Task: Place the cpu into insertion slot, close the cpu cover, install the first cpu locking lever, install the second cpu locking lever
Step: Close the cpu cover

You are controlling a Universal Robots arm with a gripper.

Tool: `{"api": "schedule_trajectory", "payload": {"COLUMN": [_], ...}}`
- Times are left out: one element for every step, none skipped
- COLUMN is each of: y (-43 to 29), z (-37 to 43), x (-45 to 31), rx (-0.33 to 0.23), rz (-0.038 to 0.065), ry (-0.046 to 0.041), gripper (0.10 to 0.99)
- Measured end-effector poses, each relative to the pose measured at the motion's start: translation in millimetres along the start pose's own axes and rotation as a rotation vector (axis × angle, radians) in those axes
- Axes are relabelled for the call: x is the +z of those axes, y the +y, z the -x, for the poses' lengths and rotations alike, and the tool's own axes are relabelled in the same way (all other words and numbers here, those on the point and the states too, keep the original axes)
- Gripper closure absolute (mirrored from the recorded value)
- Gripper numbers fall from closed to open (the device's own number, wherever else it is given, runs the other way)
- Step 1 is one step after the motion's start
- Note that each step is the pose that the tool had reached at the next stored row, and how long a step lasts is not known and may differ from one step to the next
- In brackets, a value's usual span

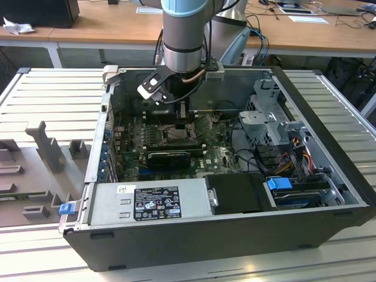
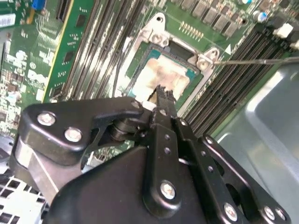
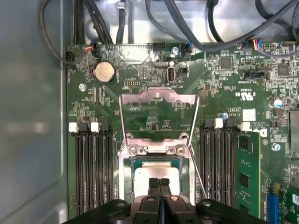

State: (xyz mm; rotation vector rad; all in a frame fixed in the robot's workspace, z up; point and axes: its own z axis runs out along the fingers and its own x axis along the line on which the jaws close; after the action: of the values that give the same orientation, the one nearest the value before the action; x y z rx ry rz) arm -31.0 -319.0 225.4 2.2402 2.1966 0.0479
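The arm points straight down; its black gripper, fingertips pressed together and empty, is over the smudged silver square cpu in the metal-rimmed insertion slot.

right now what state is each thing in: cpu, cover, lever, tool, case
cpu, seated in the slot
cover, open, swung off the slot
lever, unlatched
tool, shut, tips at the cpu
case, side open
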Motion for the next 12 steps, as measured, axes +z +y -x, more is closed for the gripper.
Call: {"api": "schedule_trajectory", "payload": {"y": [0.3,0.6,0.6,0.9,0.9,0.9,0.9,0.9,1.0,1.0,1.1,1.1], "z": [0.2,0.3,0.3,0.2,0.3,0.3,0.3,0.3,0.2,0.1,0.1,0.1], "x": [0.1,0.1,0.0,0.1,-0.4,-0.5,-1.6,-2.5,-4.7,-6.6,-8.2,-9.6], "rx": [0.0,0.0,0.0,0.0,0.0,0.0,0.0,0.0,0.0,0.0,0.0,0.0], "rz": [0.0,0.0,0.0,0.0,-0.001,0.0,-0.001,0.0,0.0,0.0,0.0,0.0], "ry": [0.0037,0.0084,0.0112,0.0122,0.012,0.0123,0.0121,0.0121,0.0123,0.0122,0.0122,0.0122], "gripper": [0.98,0.98,0.98,0.98,0.98,0.98,0.98,0.98,0.98,0.98,0.98,0.98]}}
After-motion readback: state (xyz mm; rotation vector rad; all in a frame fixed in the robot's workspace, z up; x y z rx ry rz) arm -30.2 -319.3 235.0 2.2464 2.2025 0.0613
